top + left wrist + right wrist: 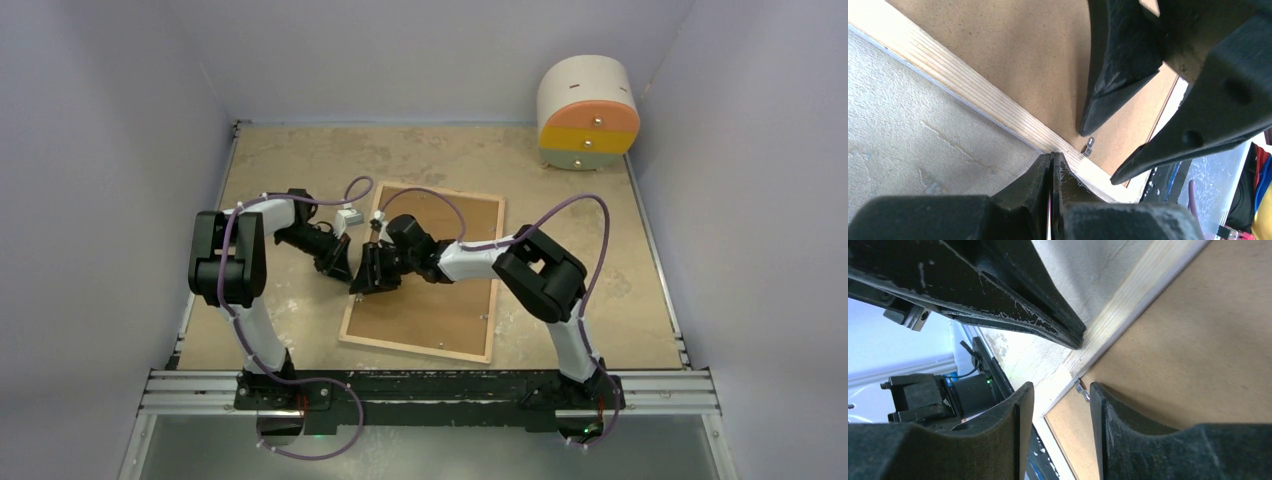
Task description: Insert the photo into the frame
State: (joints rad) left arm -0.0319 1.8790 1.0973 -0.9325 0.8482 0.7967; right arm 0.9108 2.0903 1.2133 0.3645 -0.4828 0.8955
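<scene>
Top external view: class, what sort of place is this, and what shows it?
Probably a robot test cell, not a home: plain pale walls box in a worn tabletop, and the left arm and right arm are mounted on a metal rail.

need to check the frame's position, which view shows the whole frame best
Top external: the frame lies rear face up with nearly its whole outline in view. Left wrist shows only a stretch of its wood edge and brown backing; right wrist shows much the same.
</scene>
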